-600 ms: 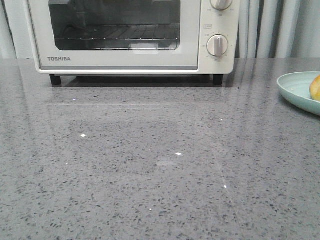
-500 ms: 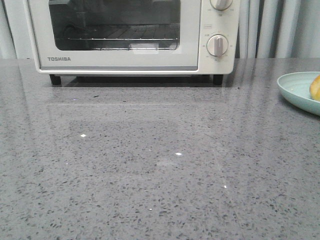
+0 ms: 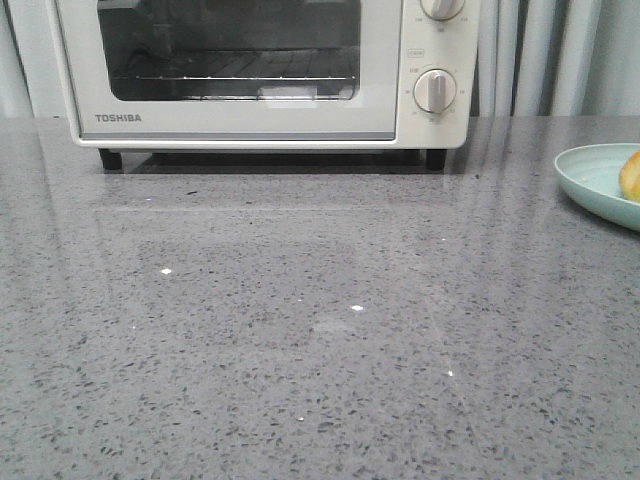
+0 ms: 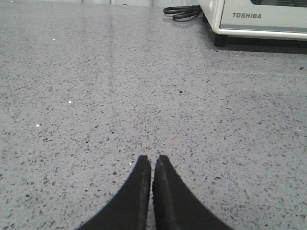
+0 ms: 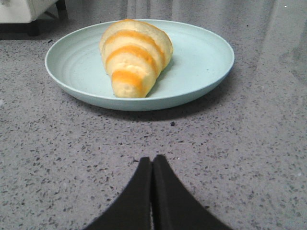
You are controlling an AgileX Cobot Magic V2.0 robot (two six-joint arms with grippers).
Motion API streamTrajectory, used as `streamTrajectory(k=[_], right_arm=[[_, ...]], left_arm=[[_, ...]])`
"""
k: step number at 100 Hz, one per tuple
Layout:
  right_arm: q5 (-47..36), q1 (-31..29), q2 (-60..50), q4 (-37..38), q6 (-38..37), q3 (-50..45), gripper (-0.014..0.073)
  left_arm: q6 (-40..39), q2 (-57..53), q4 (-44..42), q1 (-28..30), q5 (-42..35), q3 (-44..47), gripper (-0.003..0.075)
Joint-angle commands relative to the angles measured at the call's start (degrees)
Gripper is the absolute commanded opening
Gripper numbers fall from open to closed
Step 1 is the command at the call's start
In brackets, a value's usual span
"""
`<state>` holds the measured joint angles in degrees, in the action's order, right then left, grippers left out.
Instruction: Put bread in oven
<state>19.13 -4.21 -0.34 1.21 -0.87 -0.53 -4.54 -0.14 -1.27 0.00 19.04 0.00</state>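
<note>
The bread, a golden-brown roll with cream ridges, lies on a pale teal plate; only its edge shows at the far right of the front view. The cream-white Toshiba oven stands at the back of the table with its glass door closed; its corner also shows in the left wrist view. My right gripper is shut and empty, a short way in front of the plate. My left gripper is shut and empty over bare table, well short of the oven. Neither gripper shows in the front view.
The plate sits at the table's right edge in the front view. A black cable lies coiled beside the oven. The grey speckled table spreads in front of the oven. Curtains hang behind.
</note>
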Motion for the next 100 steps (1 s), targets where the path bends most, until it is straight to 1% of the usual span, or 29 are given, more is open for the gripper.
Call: streamTrajectory(k=[1,14,22,26,39,57,58,72,82,86,92,100], right_arm=[[-1.67,-0.32,-1.3,0.01,0.31,-1.5,-0.0069],[-1.67,-0.32,-1.3,0.01,0.31,-1.5,-0.0069],[-2.36,-0.32,-1.3,0.01,0.31,-1.5,-0.0069],[-4.11,-0.32,-1.3,0.01,0.31,-1.5,-0.0069],[-13.42,-0.32,-1.3,0.01,0.31,-1.5,-0.0069],[-25.69,-0.32,-1.3,0.01,0.31,-1.5,-0.0069],[-27.71,-0.32,-1.3,0.01,0.31,-1.5,-0.0069],[-39.11,-0.32,-1.3,0.01,0.31,-1.5,-0.0069],[-44.01,-0.32,-1.3,-0.46,-0.08,-1.5,-0.0069],[-44.24,-0.32,-1.3,-0.46,-3.22,-1.5,-0.0069],[-44.25,-0.32,-1.3,-0.46,-11.08,-1.5,-0.0069],[-45.83,-0.32,-1.3,-0.46,-15.89,-1.5,-0.0069]], left_arm=[[-0.17,-1.55,0.01,-0.22,-5.03,1.32,-0.0021],[-0.17,-1.55,-1.47,-0.22,-6.42,1.32,-0.0021],[-0.17,-1.55,-1.84,-0.22,-9.28,1.32,-0.0021],[-0.17,-1.55,-1.84,-0.22,-10.86,1.32,-0.0021],[-0.17,-1.55,-1.84,-0.22,-17.19,1.32,-0.0021],[-0.17,-1.55,-1.84,-0.22,-18.26,1.32,-0.0021],[-0.17,-1.55,-1.84,-0.22,-18.4,1.32,-0.0021],[-0.17,-1.55,-1.84,-0.22,-20.66,1.32,-0.0021],[-0.17,-1.55,-1.64,-0.22,-22.54,1.32,-0.0021],[-0.17,-1.55,-1.07,-0.22,-24.38,1.32,-0.0022],[-0.17,-1.55,1.27,-0.22,-27.81,1.32,-0.0022],[-0.17,-1.55,2.72,-0.22,-33.13,1.32,-0.0022]])
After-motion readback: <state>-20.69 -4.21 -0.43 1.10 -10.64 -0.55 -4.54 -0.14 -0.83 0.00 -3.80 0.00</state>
